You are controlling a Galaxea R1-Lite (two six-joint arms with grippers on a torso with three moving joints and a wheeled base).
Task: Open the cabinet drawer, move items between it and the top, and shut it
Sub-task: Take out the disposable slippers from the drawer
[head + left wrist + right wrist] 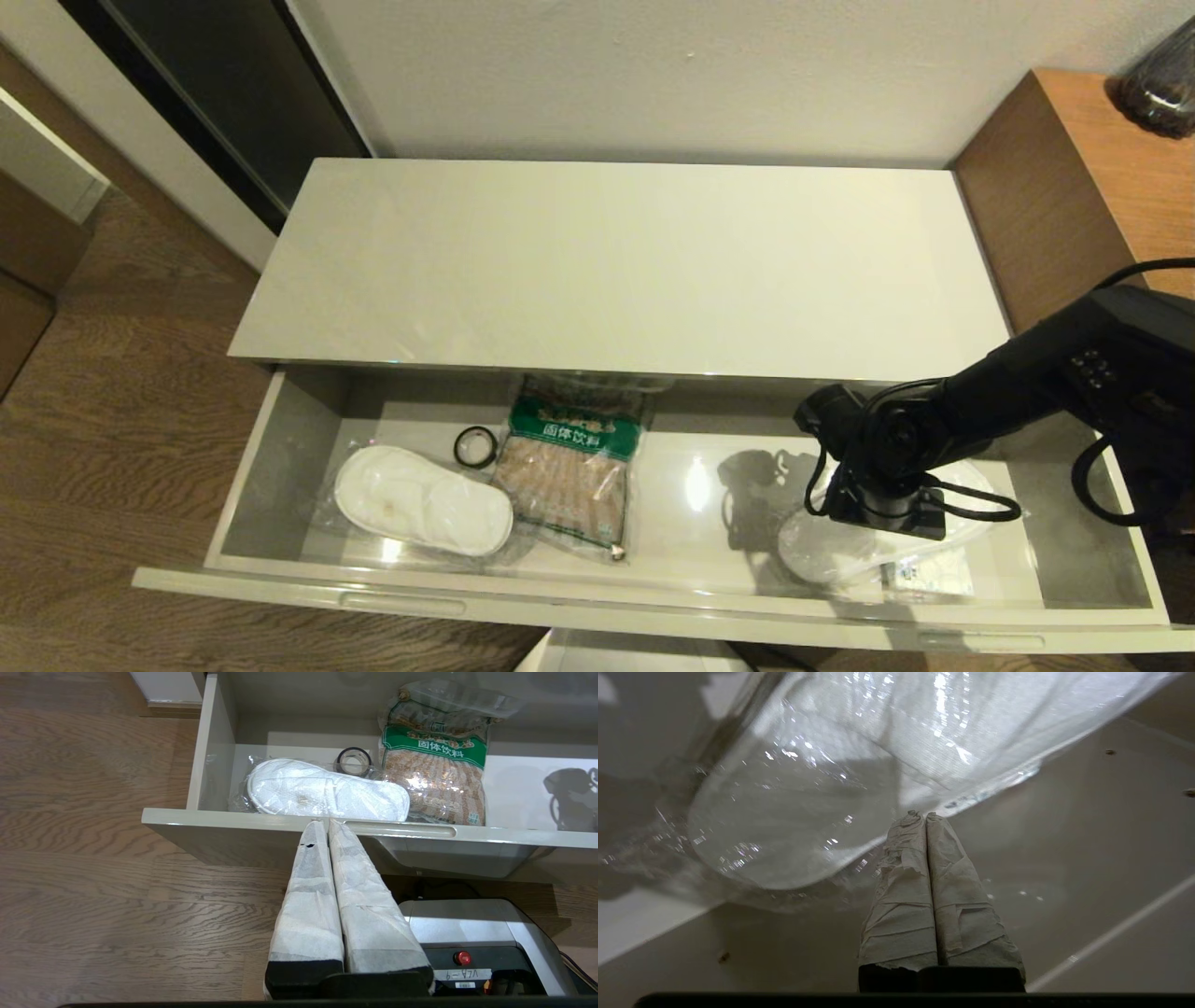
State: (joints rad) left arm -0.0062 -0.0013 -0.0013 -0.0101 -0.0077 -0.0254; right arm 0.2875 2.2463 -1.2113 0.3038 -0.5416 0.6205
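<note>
So the drawer (280, 448) is sitting pulled open under the cabinet top (616, 261), which is glossy cream. The right pincer (923, 815) is reaching down into the drawer's right end, fingers pressed together right at the plastic bag edge of the right slipper pair (831, 551); looks like it's pinching the film. The other slipper pair (422, 501) is lying at the left end, with the black tape roll (476, 446) just behind it on the far side. A brown bag with a green label (571, 467) is sitting in the middle. The left pincer (322, 821) is parked closed and empty, near the drawer front.
</note>
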